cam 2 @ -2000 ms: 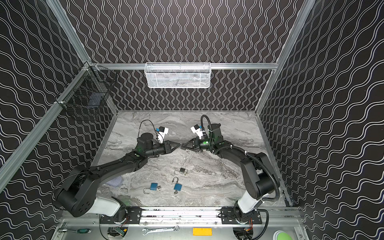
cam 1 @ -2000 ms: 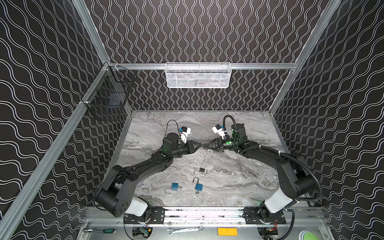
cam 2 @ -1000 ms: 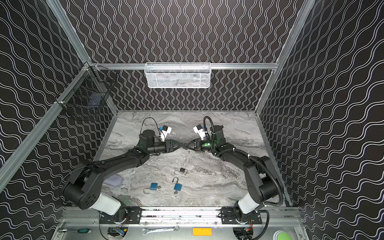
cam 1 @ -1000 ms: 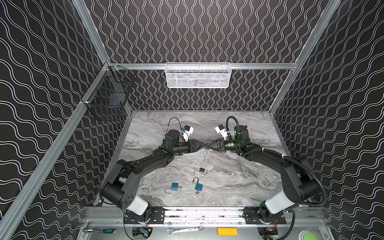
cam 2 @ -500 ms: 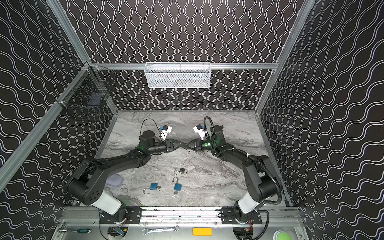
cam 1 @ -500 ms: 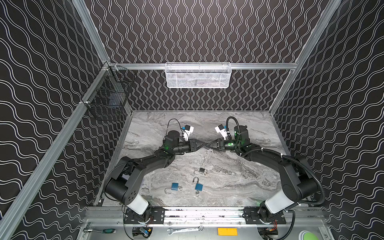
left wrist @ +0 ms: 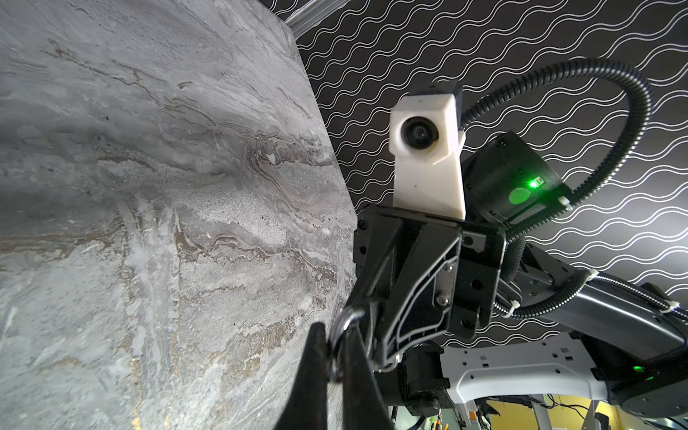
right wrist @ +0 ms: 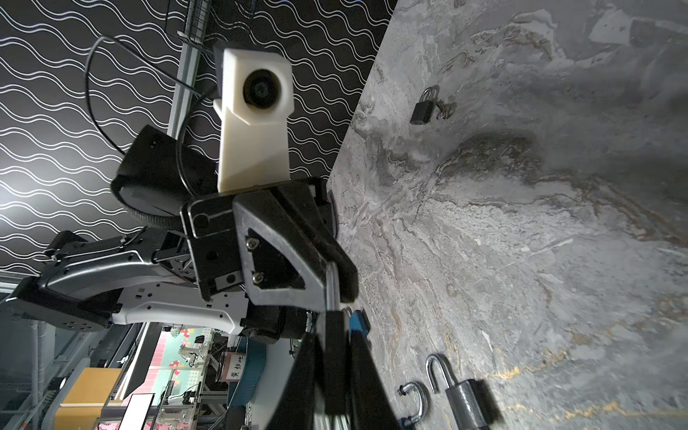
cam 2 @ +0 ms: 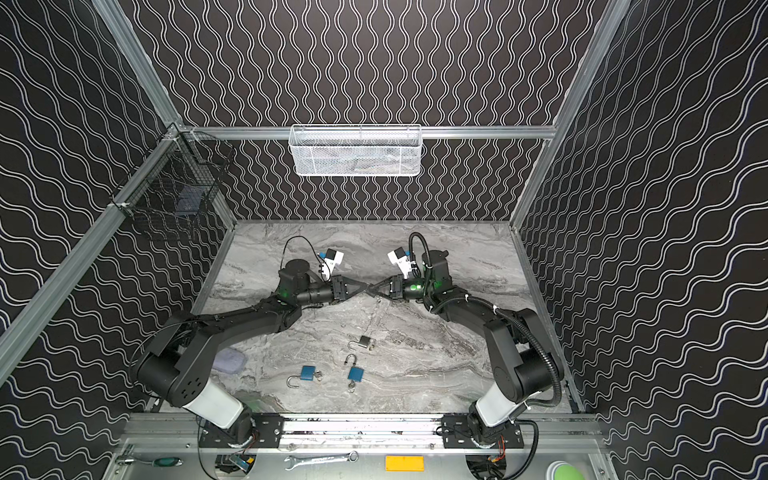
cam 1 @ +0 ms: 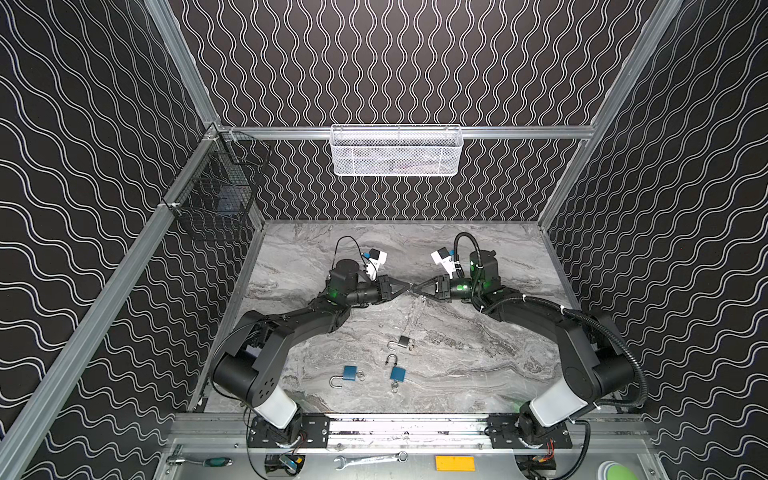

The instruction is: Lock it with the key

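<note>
In both top views my two grippers meet tip to tip above the middle of the marble table (cam 1: 478, 365). My right gripper (right wrist: 333, 335) is shut on a dark padlock body (right wrist: 335, 357). A silver metal piece (right wrist: 329, 290) runs from that body into my left gripper (cam 1: 408, 286). In the left wrist view my left gripper (left wrist: 333, 337) is shut on a silver loop (left wrist: 344, 324) that looks like the padlock's shackle. A thin wire ring (left wrist: 387, 366) hangs by the right gripper's fingers (left wrist: 402, 298). I cannot make out the key itself.
Three open padlocks lie nearer the front: a grey one (cam 1: 403, 342) and two blue ones (cam 1: 350, 372) (cam 1: 397, 373). A black closed padlock (right wrist: 422, 108) lies farther off. A white mesh basket (cam 1: 397, 151) and a black wire basket (cam 1: 216, 199) hang on the walls.
The two grippers stayed tip to tip. Over the last second the left gripper closed onto the silver loop. The right gripper kept its grip.
</note>
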`<state>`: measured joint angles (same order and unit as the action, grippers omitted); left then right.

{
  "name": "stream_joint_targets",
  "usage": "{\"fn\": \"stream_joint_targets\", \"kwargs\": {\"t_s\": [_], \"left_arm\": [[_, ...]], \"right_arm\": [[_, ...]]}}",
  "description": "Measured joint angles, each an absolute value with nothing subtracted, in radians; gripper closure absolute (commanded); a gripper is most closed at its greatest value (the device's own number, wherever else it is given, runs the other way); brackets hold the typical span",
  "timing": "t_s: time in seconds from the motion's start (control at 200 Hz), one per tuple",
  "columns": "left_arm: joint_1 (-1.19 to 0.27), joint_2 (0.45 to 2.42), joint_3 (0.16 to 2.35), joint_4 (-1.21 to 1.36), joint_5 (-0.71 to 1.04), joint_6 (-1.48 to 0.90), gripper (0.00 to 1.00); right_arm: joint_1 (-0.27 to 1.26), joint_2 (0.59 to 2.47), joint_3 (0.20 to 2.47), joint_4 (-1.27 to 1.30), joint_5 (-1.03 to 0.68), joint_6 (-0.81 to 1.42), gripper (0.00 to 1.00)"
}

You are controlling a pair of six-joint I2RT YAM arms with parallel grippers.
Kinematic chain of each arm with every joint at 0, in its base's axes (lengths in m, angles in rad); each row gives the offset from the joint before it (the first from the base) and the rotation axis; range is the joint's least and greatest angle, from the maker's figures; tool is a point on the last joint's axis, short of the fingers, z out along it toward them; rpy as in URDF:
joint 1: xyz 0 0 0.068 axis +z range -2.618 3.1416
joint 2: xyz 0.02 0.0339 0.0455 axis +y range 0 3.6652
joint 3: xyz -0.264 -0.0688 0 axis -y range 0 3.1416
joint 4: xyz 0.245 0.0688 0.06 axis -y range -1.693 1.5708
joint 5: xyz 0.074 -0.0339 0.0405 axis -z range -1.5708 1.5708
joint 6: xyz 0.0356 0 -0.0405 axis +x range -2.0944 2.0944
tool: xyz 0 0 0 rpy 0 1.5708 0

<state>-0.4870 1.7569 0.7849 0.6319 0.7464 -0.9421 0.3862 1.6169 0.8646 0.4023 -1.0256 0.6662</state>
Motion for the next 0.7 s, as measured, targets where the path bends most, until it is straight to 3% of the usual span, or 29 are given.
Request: {"fn": "stream_joint_targets", "kwargs": {"t_s": [0.245,0.44,0.701], "left_arm": [[-0.49,1.749,0.801,0.617,0.746,-0.941,1.0],[-0.49,1.755,0.8,0.617,0.728,-0.953,1.0],[-0.487,1.781,0.79,0.658,0.725,-0.995,1.0]], "right_arm": [[0.386,1.616,0.85,0.417,-1.015,0.689,0.7],[0.379,1.612,0.817,0.488,-1.026,0.725,0.49],[0.359,1.595,0.76,0.564,-1.03,0.769,0.48]]}}
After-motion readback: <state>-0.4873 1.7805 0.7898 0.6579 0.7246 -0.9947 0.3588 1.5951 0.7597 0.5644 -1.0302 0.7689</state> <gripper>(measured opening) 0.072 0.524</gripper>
